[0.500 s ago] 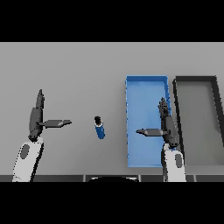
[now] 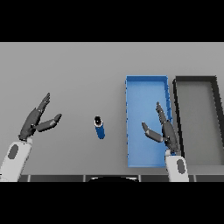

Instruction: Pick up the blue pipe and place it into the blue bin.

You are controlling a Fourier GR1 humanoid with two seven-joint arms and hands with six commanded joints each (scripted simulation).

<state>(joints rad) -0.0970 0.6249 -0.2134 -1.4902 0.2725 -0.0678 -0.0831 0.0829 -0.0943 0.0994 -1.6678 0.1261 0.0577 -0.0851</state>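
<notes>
So the blue pipe [image 2: 99,127] is a short smooth cylinder with a dark end, lying on the flat grey table [image 2: 78,70] left of the rectangular blue bin [image 2: 147,79]. Left hand [image 2: 36,121] and right hand [image 2: 164,130] both have fingers spread, holding nothing. Dark bin [image 2: 195,79] sits beside the blue one

A single head view looks steeply down from above the near edge of the flat grey table [image 2: 65,70], facing away from the robot, taking in most of its surface.
</notes>
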